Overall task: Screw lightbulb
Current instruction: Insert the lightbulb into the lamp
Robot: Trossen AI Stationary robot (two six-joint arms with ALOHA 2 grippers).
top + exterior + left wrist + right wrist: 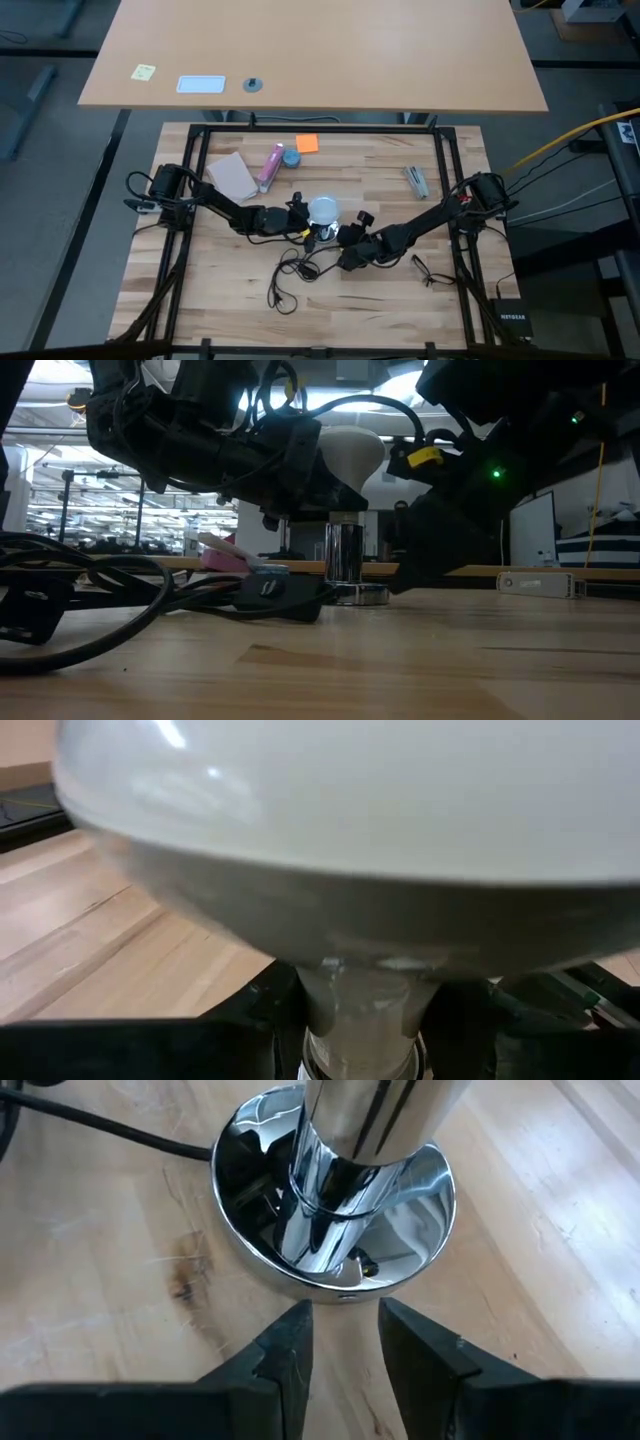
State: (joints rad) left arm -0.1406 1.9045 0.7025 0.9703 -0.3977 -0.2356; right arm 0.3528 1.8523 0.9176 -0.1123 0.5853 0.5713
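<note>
The frosted white lightbulb (323, 209) stands upright on the chrome stem (343, 550) of the shiny silver lamp base (330, 1230), near the table's middle. Its neck (355, 1010) sits at the stem's top. My left gripper (300, 214) comes in from the table's left and is shut on the bulb, which fills the left wrist view (340, 810). My right gripper (342, 1330) comes from the right, low at the table. Its fingers are a little apart, their tips just short of the base's rim (340, 1292), with nothing between them. I cannot tell whether they touch the rim. My left gripper holds the lightbulb between its two fingers (265, 1010), which stand on either side of the neck just under the globe. It comes in level from the table's left. The bulb stays upright on the stem. The globe hides the exact places of contact.
The lamp's black cord (290, 272) loops toward the near edge, with its switch (270, 592) lying by the base. At the back lie a tan block (233, 176), a pink object (270, 167), a small blue round object (291, 158), an orange note (306, 143) and a metal piece (416, 180).
</note>
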